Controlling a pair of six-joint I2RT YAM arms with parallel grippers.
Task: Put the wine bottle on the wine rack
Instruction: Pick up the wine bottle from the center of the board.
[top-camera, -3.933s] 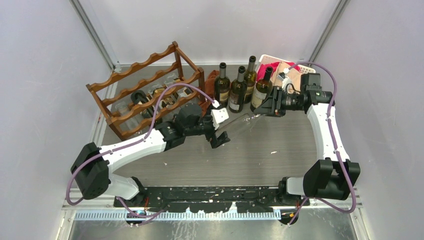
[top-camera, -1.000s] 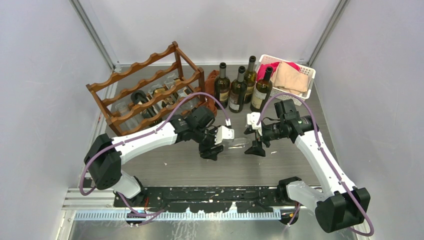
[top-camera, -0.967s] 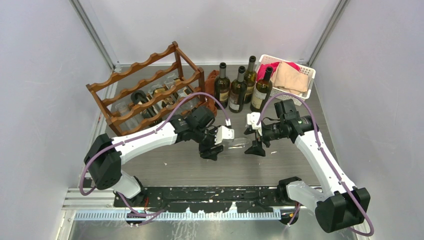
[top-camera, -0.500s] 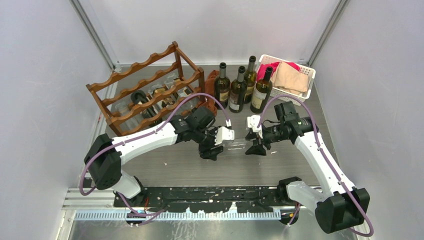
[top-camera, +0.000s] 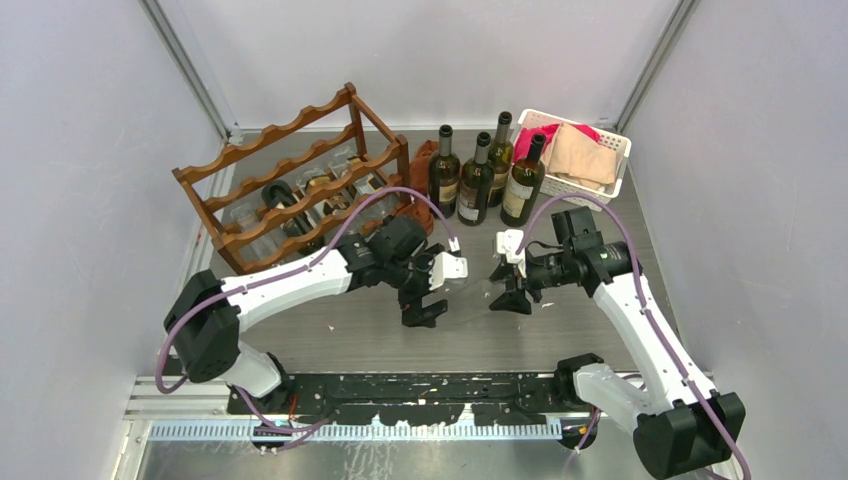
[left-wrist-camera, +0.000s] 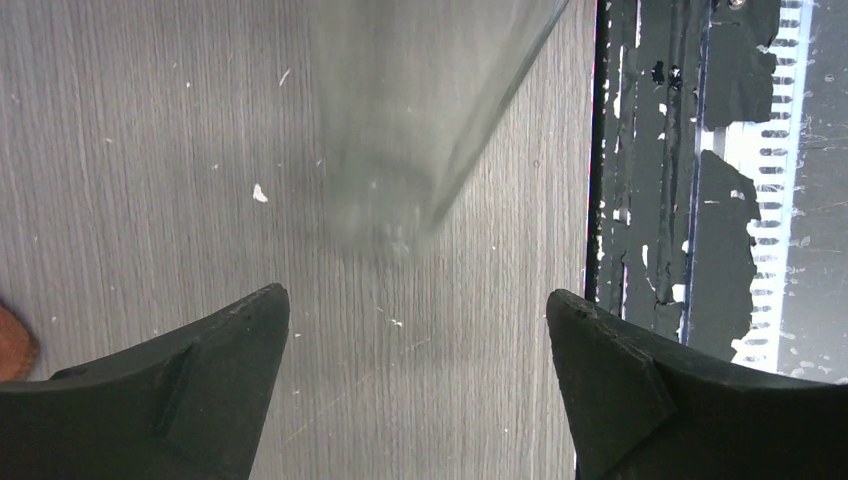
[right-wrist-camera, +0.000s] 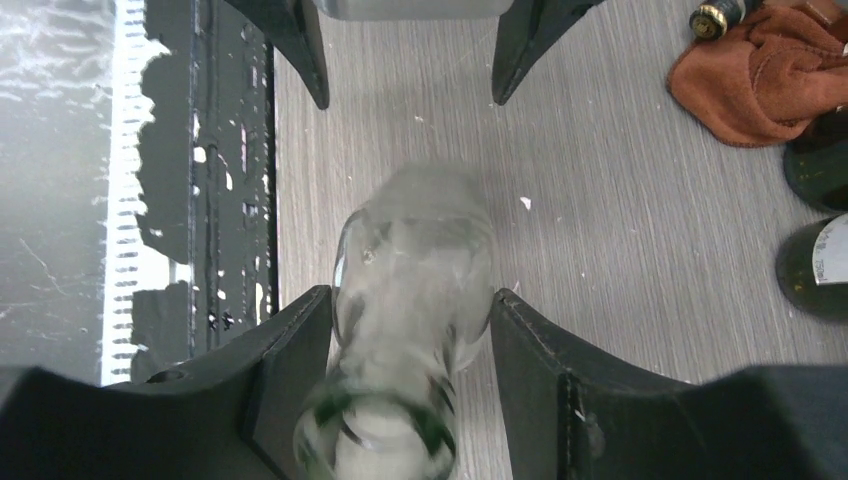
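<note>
Wine bottle (right-wrist-camera: 415, 260) is gripped crosswise by the right gripper (top-camera: 500, 288), lying seemingly level, left-to-right; the left gripper (top-camera: 440, 293) is spread wide.

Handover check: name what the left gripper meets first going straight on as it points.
The clear wine bottle: its end lies ahead, in line with the open jaws of the left gripper. The right gripper holds its far end. Depth is unclear.

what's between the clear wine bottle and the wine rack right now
The open left gripper and the left arm lie directly between the clear wine bottle, gripped by the right gripper, and the wine rack. A brown cloth also lies near the rack's right end.
</note>
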